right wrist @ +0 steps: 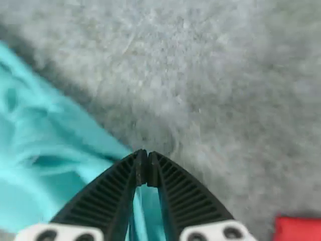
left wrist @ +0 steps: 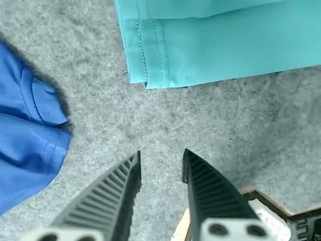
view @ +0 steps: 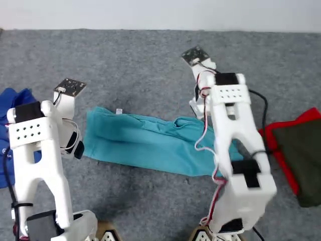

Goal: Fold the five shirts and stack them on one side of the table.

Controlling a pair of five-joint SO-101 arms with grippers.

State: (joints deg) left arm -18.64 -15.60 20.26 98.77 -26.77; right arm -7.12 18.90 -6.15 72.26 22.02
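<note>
A teal shirt point(view: 145, 143) lies in a long folded band across the middle of the grey carpet. My left gripper point(left wrist: 160, 155) hovers open over bare carpet just off the shirt's hemmed corner point(left wrist: 145, 75), touching nothing; in the high view the left gripper point(view: 76, 143) sits at the band's left end. My right gripper point(right wrist: 146, 159) is shut with its tips right on the teal shirt's point(right wrist: 45, 165) edge, cloth showing between the fingers. In the high view the right gripper point(view: 197, 111) is at the band's far edge, toward its right end.
A crumpled blue shirt point(view: 15, 130) lies at the left edge, also close beside the left gripper as blue cloth point(left wrist: 25, 135). A red shirt point(view: 281, 150) with a dark green one point(view: 301, 150) on it lies at the right. Open carpet stretches behind the teal shirt.
</note>
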